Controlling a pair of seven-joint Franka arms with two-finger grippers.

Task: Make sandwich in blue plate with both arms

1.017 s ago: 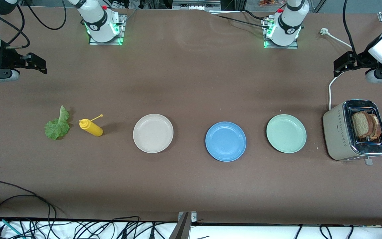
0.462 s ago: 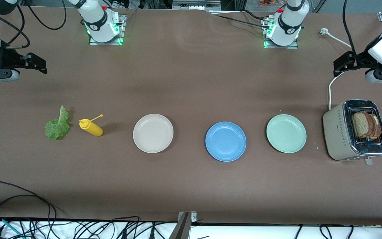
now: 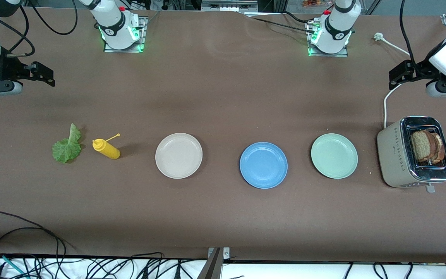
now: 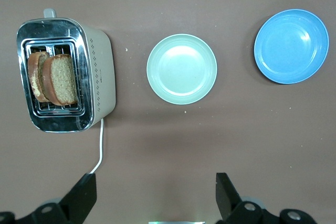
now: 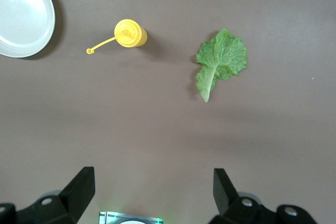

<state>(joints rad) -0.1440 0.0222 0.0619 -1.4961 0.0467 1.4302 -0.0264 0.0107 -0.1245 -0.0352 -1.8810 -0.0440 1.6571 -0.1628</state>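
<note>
The blue plate [image 3: 263,165] [image 4: 292,45] lies bare in the middle of a row of three plates. Two brown bread slices [image 3: 426,146] [image 4: 58,77] stand in the toaster [image 3: 397,155] [image 4: 100,61] at the left arm's end of the table. A green lettuce leaf [image 3: 67,146] [image 5: 220,61] lies flat at the right arm's end. My left gripper [image 3: 400,75] [image 4: 156,187] hangs open over bare table by the toaster's white cord, holding nothing. My right gripper [image 3: 45,73] [image 5: 152,182] hangs open over bare table by the lettuce, holding nothing.
A yellow squeeze bottle [image 3: 107,149] [image 5: 130,33] stands between the lettuce and a cream-white plate [image 3: 179,155] [image 5: 21,14]. A mint-green plate [image 3: 334,155] [image 4: 181,68] lies between the blue plate and the toaster. Cables run along the table's edge nearest the front camera.
The left arm has not moved. Everything on the table and the right arm stay where they were.
</note>
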